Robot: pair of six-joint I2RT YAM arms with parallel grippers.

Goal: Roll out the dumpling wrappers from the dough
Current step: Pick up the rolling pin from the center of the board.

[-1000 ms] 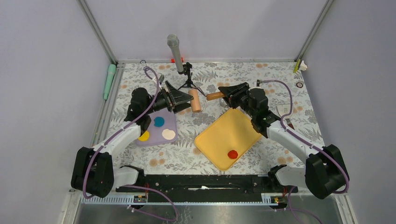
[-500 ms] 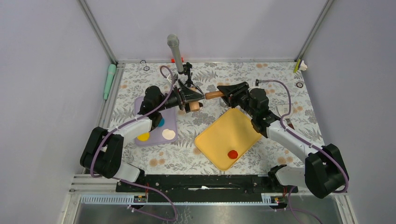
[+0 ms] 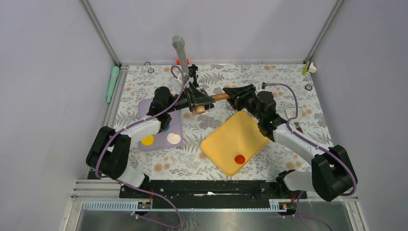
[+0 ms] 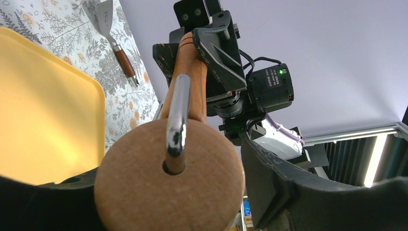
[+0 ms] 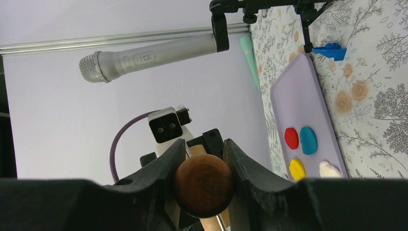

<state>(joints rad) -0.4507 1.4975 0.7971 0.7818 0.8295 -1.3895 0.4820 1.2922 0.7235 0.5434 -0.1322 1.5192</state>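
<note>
While the right gripper [image 5: 203, 155] is clamping the dark round knob at the handle end of the rolling pin [image 4: 168, 178] and holding it up off the table, the left gripper [image 3: 206, 102] is straddling the pin's wooden barrel. Its jaws are standing fairly wide on either side of the wood, and I cannot tell whether the pads are actually pressing on it. The pin is hanging between the two arms over the far half of the table, well apart from the work.

One dumpling wrapper [image 3: 239, 158] is lying flat near the near corner of the yellow board [image 3: 240, 130], alone and untouched. A second red disc [image 5: 291, 138] is sitting on the purple tray [image 5: 300, 96] just beside the blue disc [image 5: 308, 139], with the yellow disc [image 5: 297, 168] and cream disc [image 5: 329, 169] close by (in the overhead view the left arm is hiding that red one).

Judging by its matte, thin look, the red clay is probably going to handle as something light, soft and a little tacky, denting under any pinch and perhaps clinging to the board. Fingers are best taking it at the very rim, shallowly, never across the middle. The pin itself is looking stiff and smooth, so gripping both ends is making sense for even pressure.
</note>
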